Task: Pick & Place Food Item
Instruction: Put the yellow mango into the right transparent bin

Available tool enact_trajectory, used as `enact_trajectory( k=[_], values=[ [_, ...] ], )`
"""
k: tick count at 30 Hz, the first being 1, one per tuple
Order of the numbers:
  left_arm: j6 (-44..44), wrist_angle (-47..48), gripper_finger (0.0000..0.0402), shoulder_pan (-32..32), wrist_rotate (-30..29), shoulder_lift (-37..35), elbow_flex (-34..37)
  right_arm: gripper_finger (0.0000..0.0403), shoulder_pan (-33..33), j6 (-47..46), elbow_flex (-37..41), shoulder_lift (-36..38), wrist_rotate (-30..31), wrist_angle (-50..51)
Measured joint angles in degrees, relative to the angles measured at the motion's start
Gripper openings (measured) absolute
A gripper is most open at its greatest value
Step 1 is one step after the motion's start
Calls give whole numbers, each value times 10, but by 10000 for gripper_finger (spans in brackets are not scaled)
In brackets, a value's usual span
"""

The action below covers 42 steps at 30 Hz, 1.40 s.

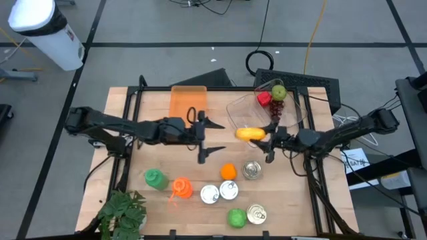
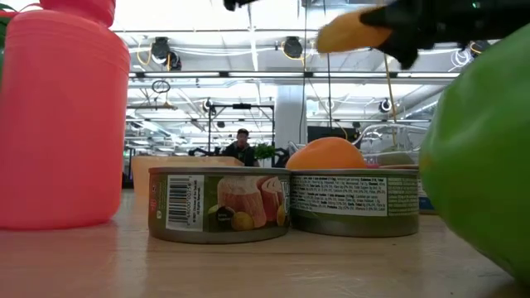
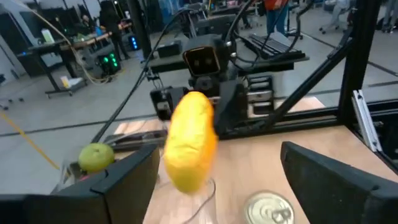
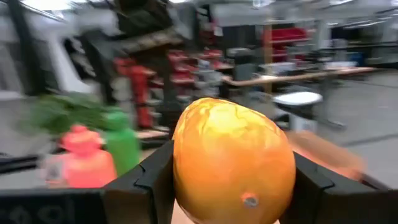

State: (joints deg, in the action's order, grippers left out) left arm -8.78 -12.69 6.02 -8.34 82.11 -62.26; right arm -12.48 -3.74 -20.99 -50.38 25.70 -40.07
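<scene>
Although two tins face the low camera, their print is too small to read: the left tin point(image 2: 217, 205) shows a barcode and a picture of fruit pieces, the right tin point(image 2: 354, 202) only blocks of fine text. No brand can be made out on anything else.

At the far left of the worktop point(image 1: 127, 113) lie a leafy plant point(image 1: 123, 212), a green bottle point(image 1: 155, 177) and an orange-pink bottle point(image 1: 180, 189). An orange tray point(image 1: 188, 101) sits toward the back edge. The left hand point(image 1: 204, 139) hangs over the middle of the worktop, its fingers spread wide with nothing between them.

Further right rest a round orange fruit point(image 1: 228, 171), several tins seen from above, and a green fruit point(image 1: 236, 217) near the front edge.

The task's thing is a yellow mango point(image 1: 251, 133), smooth and oblong, golden with orange mottling and a small stem scar at one end. It is off the worktop, pinched between the fingers of the right hand point(image 1: 269, 137), just beside the near rim of a clear bowl point(image 1: 237, 107). That bowl holds a red item point(image 1: 264, 99), a green apple point(image 1: 278, 92) and dark grapes point(image 1: 275, 112).
</scene>
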Motion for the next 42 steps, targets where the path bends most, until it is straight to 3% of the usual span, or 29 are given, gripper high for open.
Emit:
enact_trajectory(
  k=[3, 9, 13, 18, 25, 34, 42],
  values=[
    [12, 45, 355, -2, -8, -27, 0, 192, 0, 9, 5, 53, 111, 92],
    [35, 94, 347, -8, -27, -23, 0, 192, 0, -22, 7, 134, 401, 330],
    [48, 105, 338, -17, -28, -5, 0, 191, 1, -102, 7, 157, 506, 457],
    [50, 99, 327, -28, -28, 13, 0, 191, 25, -187, 7, 166, 502, 550],
    [60, 95, 316, -36, -28, 20, 0, 202, 102, -297, 7, 167, 378, 661],
    [75, 96, 319, -36, -27, 21, 0, 216, 166, -264, 7, 168, 277, 678],
    [78, 95, 328, -36, -27, 21, 0, 293, 167, -263, 7, 168, 268, 661]
  ],
)
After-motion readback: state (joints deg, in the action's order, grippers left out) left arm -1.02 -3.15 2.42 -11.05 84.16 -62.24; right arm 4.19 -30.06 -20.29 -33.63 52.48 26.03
